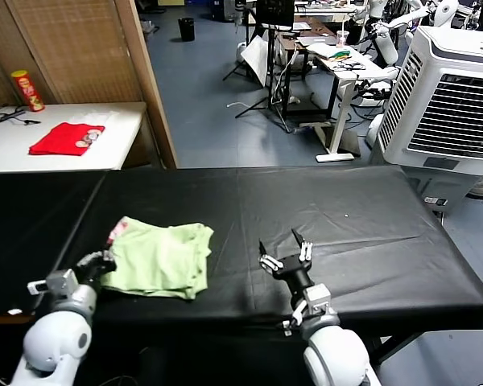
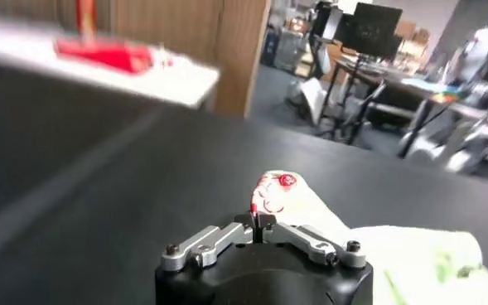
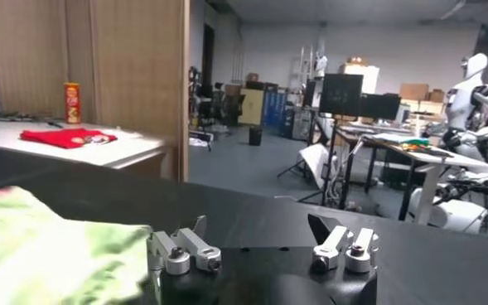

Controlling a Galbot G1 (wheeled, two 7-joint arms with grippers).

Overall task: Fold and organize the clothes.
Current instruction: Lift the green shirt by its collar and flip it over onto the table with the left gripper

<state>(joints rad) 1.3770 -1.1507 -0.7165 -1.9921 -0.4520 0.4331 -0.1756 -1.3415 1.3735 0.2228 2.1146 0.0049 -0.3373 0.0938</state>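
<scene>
The pale green T-shirt (image 1: 163,257) lies folded into a rough square on the left part of the black table (image 1: 354,209), with its pink-red print at the far left corner. My left gripper (image 1: 105,261) is at the shirt's near left edge, shut on the cloth. In the left wrist view the left gripper (image 2: 256,222) has its jaws together, a pinch of the printed cloth (image 2: 297,203) between them. My right gripper (image 1: 283,251) hovers open over bare table to the right of the shirt, holding nothing. In the right wrist view the right gripper (image 3: 260,229) is apart from the shirt (image 3: 45,249).
A folded red garment (image 1: 65,138) and a red snack can (image 1: 27,90) sit on a white table at the back left. A wooden partition (image 1: 145,72) stands behind the table. A white air cooler (image 1: 451,96) stands at the back right.
</scene>
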